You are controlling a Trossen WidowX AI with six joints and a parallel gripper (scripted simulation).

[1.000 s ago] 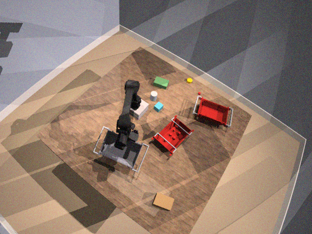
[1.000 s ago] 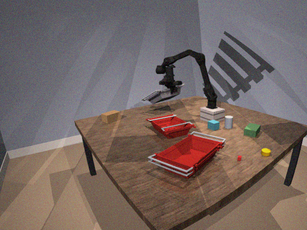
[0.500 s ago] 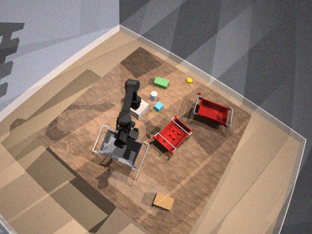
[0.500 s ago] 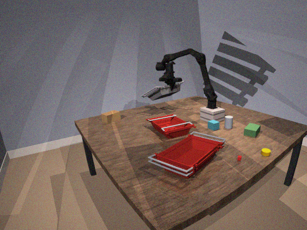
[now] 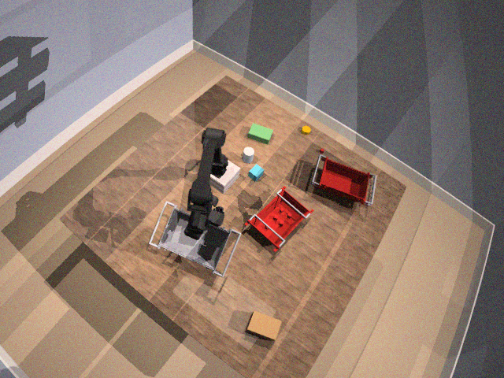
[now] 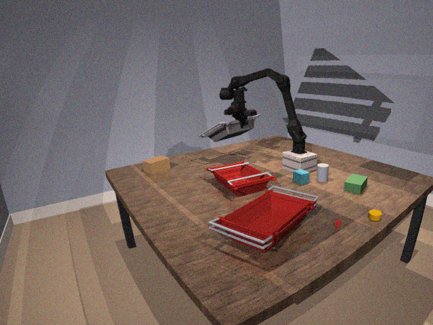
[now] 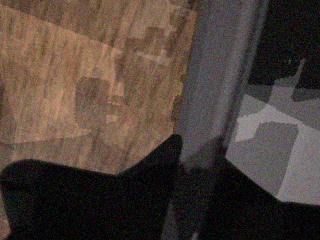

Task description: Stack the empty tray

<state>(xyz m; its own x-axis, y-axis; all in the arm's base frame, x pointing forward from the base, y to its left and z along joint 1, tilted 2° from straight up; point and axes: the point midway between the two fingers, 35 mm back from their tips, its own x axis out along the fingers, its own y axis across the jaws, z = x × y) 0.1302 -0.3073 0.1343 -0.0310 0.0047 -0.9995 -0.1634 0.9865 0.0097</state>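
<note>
My gripper (image 5: 198, 232) (image 6: 242, 121) (image 7: 185, 145) is shut on the long wall of a grey tray (image 5: 174, 239) (image 6: 222, 130) (image 7: 212, 85) with white wire bars. It holds the tray high above the table, tilted down to one side. The loaded red tray (image 5: 266, 238) (image 6: 244, 189) stands on the table to the right of the held tray, with small dark blocks inside. Its two wire bars (image 5: 294, 201) (image 6: 229, 166) lie in across its top. A second, empty red tray (image 5: 343, 180) (image 6: 265, 217) stands further off, its bars out at its ends.
The robot base (image 5: 225, 179) (image 6: 300, 160) stands behind the trays. A cyan cube (image 5: 256, 172) (image 6: 300, 176), a white cylinder (image 5: 247, 154) (image 6: 322, 172), a green block (image 5: 260, 132) (image 6: 355, 183), a yellow disc (image 5: 305, 129) (image 6: 375, 214) and a tan box (image 5: 264, 325) (image 6: 156, 164) lie about.
</note>
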